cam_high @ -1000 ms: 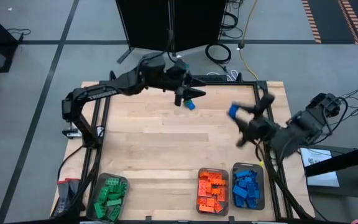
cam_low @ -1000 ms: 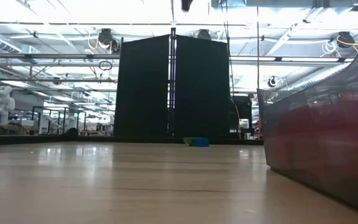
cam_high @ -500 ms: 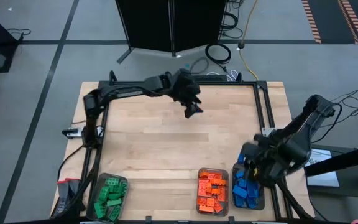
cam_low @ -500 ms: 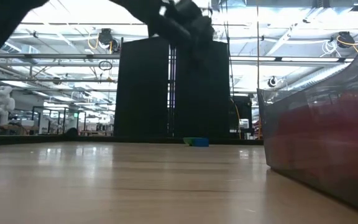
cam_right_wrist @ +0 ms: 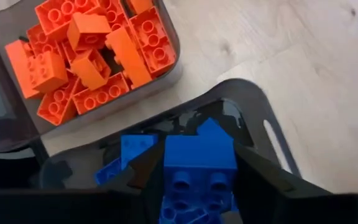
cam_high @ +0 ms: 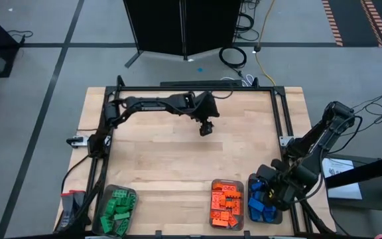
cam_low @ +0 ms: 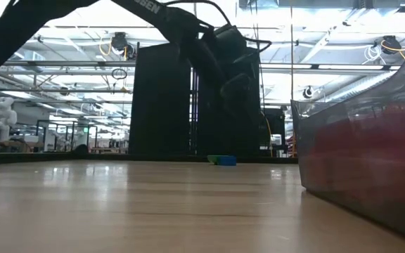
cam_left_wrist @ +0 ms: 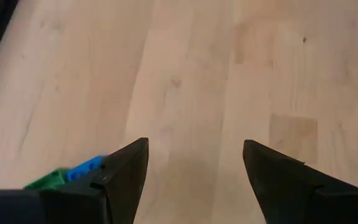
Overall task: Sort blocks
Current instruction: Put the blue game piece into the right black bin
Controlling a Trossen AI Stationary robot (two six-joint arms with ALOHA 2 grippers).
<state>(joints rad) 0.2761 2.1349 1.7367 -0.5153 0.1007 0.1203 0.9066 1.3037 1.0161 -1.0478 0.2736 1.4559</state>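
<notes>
My left gripper (cam_high: 205, 127) (cam_left_wrist: 194, 168) hangs open over the far middle of the table. A joined green and blue brick (cam_left_wrist: 73, 175) (cam_low: 221, 160) lies on the wood just outside one of its fingers. The high view hides that brick under the arm. My right gripper (cam_high: 268, 192) (cam_right_wrist: 199, 186) is shut on a blue brick (cam_right_wrist: 197, 158) above the blue tray (cam_high: 275, 211) at the near right. More blue bricks (cam_right_wrist: 135, 149) lie in that tray. The orange tray (cam_high: 227, 203) and the green tray (cam_high: 116, 210) hold bricks of their own colour. My right gripper pinches the blue brick by two opposite side faces (cam_right_wrist: 169, 163), one dark finger (cam_right_wrist: 145, 174) on each side. The fingers come from above, pointing down. The brick is lifted clear above the bricks in the blue tray, its top studs facing the wrist camera.
The three clear trays stand in a row along the near edge. A black frame (cam_high: 280, 113) runs round the table's left, far and right sides. In the low view the orange tray's wall (cam_low: 364, 161) fills the right. Bare wood lies across the table's middle.
My right gripper has carried the blue brick from the far right of the table toward the near edge and now holds it over the blue tray. My left gripper has moved a little toward the near edge and down, ending beside the green and blue brick.
</notes>
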